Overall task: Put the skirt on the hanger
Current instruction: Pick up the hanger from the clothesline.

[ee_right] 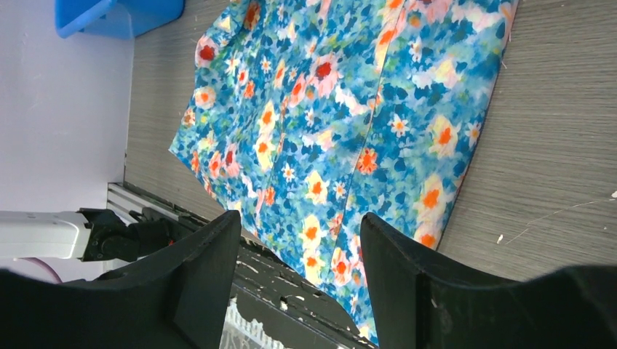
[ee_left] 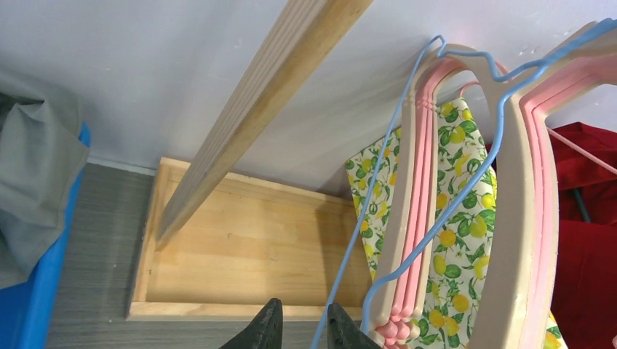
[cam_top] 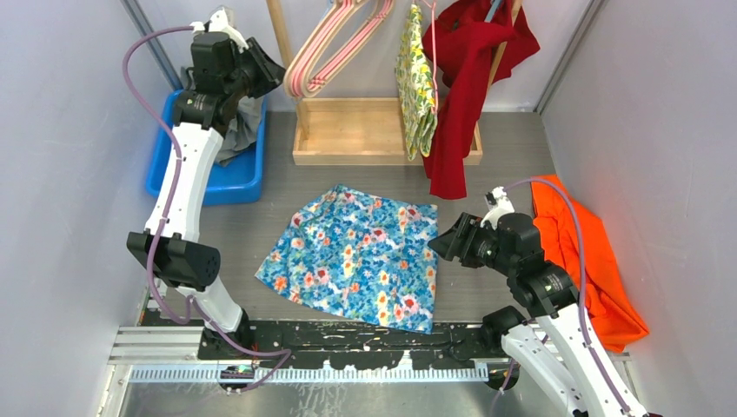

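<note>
The blue floral skirt (cam_top: 356, 256) lies flat on the table; it fills the right wrist view (ee_right: 342, 116). Pink and beige hangers (cam_top: 335, 43) hang on the wooden rack at the back, and in the left wrist view (ee_left: 418, 218) a thin blue wire hanger (ee_left: 378, 174) hangs with them. My left gripper (cam_top: 268, 74) is raised beside the hangers. Its jaws (ee_left: 304, 331) stand narrowly apart with the blue wire running between them, against the right finger. My right gripper (cam_top: 437, 246) hovers open and empty over the skirt's right edge (ee_right: 300, 240).
The rack's wooden base tray (cam_top: 348, 130) and post (ee_left: 255, 116) stand at the back. A lemon-print garment (cam_top: 417, 82) and a red garment (cam_top: 461, 87) hang on the rack. A blue bin (cam_top: 209, 178) holding grey cloth is at the left. An orange cloth (cam_top: 595, 261) lies at the right.
</note>
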Controlling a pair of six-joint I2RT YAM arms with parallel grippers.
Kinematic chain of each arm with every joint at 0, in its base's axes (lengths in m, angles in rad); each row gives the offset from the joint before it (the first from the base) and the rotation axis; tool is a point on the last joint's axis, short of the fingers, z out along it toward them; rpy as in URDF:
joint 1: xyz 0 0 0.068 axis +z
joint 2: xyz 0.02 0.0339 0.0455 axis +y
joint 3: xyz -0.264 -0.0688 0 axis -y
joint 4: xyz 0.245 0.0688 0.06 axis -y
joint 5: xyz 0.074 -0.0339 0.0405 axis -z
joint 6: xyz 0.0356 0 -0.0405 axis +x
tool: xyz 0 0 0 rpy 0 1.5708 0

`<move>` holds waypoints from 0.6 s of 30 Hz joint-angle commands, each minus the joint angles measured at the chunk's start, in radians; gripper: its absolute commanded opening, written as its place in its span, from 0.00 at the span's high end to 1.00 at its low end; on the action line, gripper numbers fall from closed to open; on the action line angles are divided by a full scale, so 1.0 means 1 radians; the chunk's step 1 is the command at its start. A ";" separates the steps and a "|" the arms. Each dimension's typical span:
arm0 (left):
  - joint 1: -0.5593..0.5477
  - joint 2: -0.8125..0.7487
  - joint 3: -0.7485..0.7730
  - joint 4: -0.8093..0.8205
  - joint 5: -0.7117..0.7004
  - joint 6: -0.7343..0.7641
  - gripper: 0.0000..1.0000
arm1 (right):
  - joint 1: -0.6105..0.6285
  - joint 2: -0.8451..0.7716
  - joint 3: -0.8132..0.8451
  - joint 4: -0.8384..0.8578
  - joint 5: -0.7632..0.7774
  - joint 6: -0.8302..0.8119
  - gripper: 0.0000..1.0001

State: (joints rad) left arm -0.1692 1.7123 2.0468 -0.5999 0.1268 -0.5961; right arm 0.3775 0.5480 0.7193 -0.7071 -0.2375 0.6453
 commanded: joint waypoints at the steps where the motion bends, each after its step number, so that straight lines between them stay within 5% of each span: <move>1: -0.006 -0.050 0.026 0.040 -0.008 -0.014 0.71 | 0.000 -0.004 0.005 0.042 -0.019 -0.004 0.34; 5: -0.006 -0.117 0.013 -0.050 -0.180 0.021 0.71 | 0.001 -0.010 0.007 0.030 -0.016 -0.007 0.34; 9: -0.007 -0.206 -0.019 -0.068 -0.196 0.057 0.71 | 0.000 -0.013 -0.001 0.035 -0.019 -0.005 0.34; 18: -0.086 -0.325 -0.050 0.003 0.083 0.089 0.70 | 0.000 0.002 -0.016 0.079 -0.046 0.022 0.34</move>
State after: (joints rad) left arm -0.1909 1.4006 1.9842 -0.6659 0.0654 -0.5411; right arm 0.3775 0.5476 0.7010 -0.7021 -0.2539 0.6529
